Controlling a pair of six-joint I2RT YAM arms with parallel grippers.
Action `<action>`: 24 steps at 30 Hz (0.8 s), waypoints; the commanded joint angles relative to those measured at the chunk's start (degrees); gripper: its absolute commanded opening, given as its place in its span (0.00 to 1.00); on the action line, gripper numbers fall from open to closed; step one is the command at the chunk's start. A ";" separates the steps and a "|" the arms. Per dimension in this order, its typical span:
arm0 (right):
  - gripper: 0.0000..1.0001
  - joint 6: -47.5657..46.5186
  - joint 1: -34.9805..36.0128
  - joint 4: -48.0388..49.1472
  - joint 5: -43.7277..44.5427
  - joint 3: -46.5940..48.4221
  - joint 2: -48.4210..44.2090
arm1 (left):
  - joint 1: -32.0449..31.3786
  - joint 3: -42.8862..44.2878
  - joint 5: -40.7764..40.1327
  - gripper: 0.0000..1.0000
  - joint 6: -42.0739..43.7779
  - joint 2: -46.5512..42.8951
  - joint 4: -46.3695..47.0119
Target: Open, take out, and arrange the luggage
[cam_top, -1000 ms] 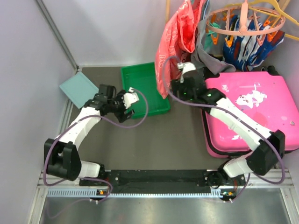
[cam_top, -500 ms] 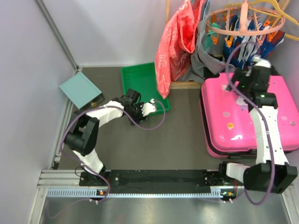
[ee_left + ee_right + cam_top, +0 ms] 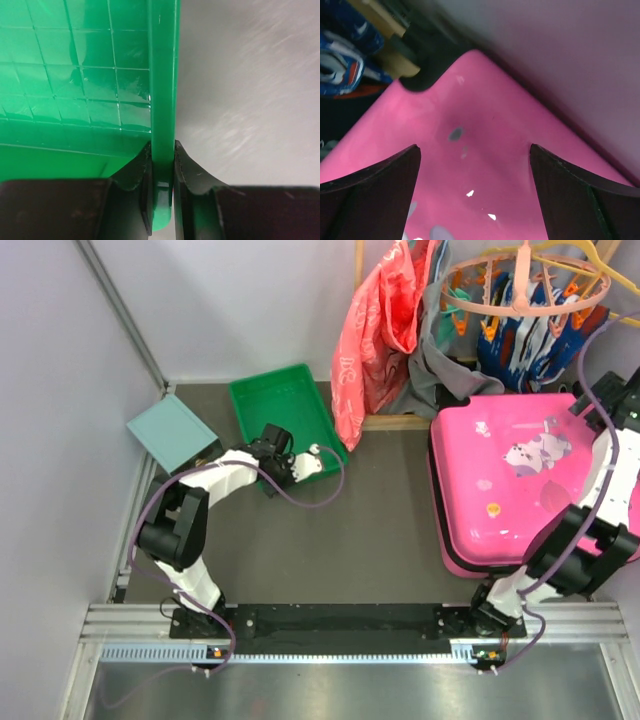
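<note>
You are pinching the rim of the green tray (image 3: 162, 75) in your left gripper (image 3: 162, 162), probably to drag it clear as a landing spot, while your right gripper (image 3: 475, 170) is hovering wide open with the closed pink suitcase (image 3: 485, 125) just beneath it.

A dark grey tabletop (image 3: 370, 530) lies evenly lit, with pale lilac walls (image 3: 250, 300) rising behind it and at its left. An aluminium rail (image 3: 300, 652) runs along its near edge. At its far right corner stand a wooden frame (image 3: 395, 422) and a round peach peg hanger (image 3: 522, 280).
</note>
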 commanded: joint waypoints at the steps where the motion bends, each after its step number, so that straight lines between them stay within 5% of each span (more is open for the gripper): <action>1: 0.89 1.25 -3.35 -0.95 -0.24 6.29 4.35 | 3.07 -1.23 -5.96 0.05 4.25 -4.14 0.20; 9: 0.92 -4.28 -3.97 -5.34 -0.58 12.88 10.16 | 6.41 1.14 -5.70 0.18 9.44 -5.29 -4.18; 14: 0.99 -3.68 -4.32 -6.84 -4.63 11.22 12.79 | 7.11 2.46 -1.13 0.65 9.00 -7.03 -7.53; 19: 0.99 -4.02 -4.23 -9.13 -8.50 9.99 15.26 | 7.11 4.47 5.10 0.74 6.46 -8.89 -9.37; 24: 0.85 -1.65 -4.06 -5.89 -16.47 2.18 13.33 | 7.11 9.30 10.47 0.74 0.57 -9.42 -11.14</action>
